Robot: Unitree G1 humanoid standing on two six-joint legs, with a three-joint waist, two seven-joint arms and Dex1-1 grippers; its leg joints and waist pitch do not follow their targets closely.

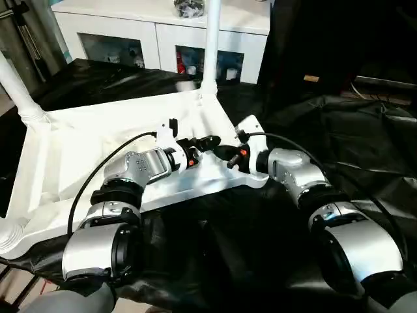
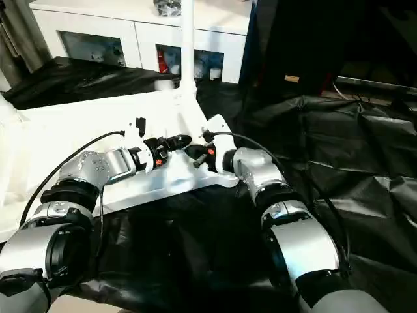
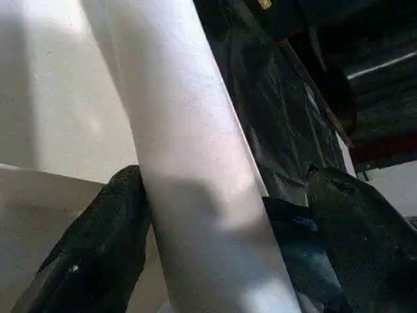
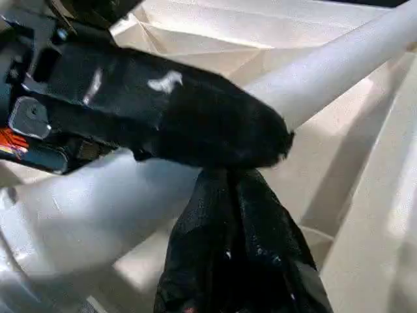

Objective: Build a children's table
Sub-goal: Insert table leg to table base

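The white table top point(image 1: 65, 150) lies upside down, ribbed side up. One white leg point(image 1: 212, 45) stands upright in its far right corner socket and another leg point(image 1: 16, 85) rises at the far left. My two grippers meet over the near right part of the top. The left gripper point(image 1: 212, 140) is open, with a further white leg point(image 3: 189, 163) between its fingers point(image 3: 98, 248), touching one and apart from the other. In the eye views that leg does not stand out from the white top. The right gripper point(image 1: 225, 156) is shut, its fingers point(image 4: 228, 261) against the left gripper's finger point(image 4: 163, 111).
A black sheet point(image 1: 339, 130) covers the surface under and to the right of the table top. A white glass-door cabinet point(image 1: 163, 32) stands behind. Dark furniture point(image 1: 339, 39) fills the back right. Black cables loop from both wrists.
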